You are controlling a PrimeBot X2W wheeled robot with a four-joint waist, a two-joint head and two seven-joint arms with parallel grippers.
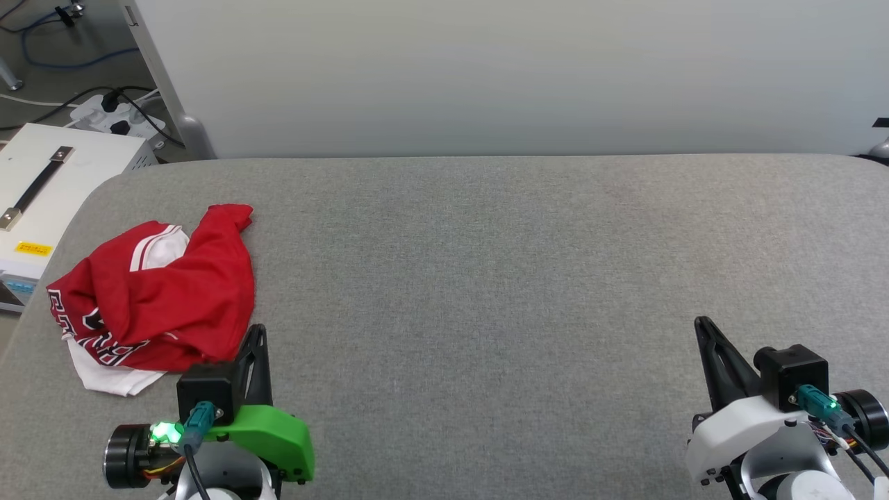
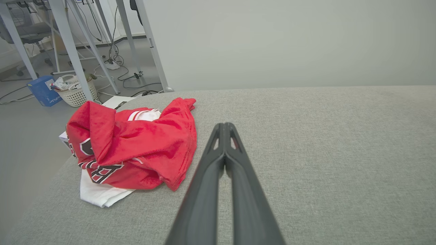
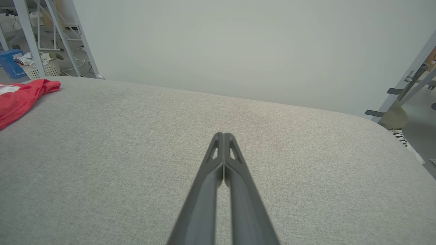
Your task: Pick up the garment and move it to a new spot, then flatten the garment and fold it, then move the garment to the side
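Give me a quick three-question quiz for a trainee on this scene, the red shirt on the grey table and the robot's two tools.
1. Fill in: over the grey fabric-covered table, the dark two-fingered left tool and right tool both have their jaws ____.
2. The crumpled red jersey T-shirt with white sleeves lies nearest: A) the left tool, B) the right tool, C) midway between them.
3. True or false: the T-shirt is folded flat at the table's centre.
Key: 1 shut; 2 A; 3 false.
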